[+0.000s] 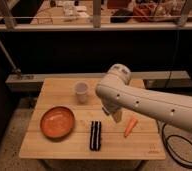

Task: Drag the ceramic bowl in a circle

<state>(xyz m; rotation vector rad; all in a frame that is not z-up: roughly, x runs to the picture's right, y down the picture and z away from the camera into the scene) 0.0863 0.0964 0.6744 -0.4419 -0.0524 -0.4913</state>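
Ceramic bowl point(57, 122) sits on the front-left part of the counter point(139, 146), well apart from the claw point(112, 112) and to its left. The claw hangs under the thick white arm point(149, 102) over the counter's middle, well above the surface. Whether it is spread or pressed together cannot be told; it holds nothing that can be seen.

Bowl: wide, shallow, round, orange-red with a darker rim, glossy. A small translucent whitish cup point(81, 92) stands upright behind it. A dark oblong block point(95, 135) with pale stripes lies in front of the claw. A tapered orange piece point(130, 126) lies tilted to the right.

Counter: pale wood planks, rectangular. Speckled floor, black cable point(175, 150) at right, dark wall and a railing behind.
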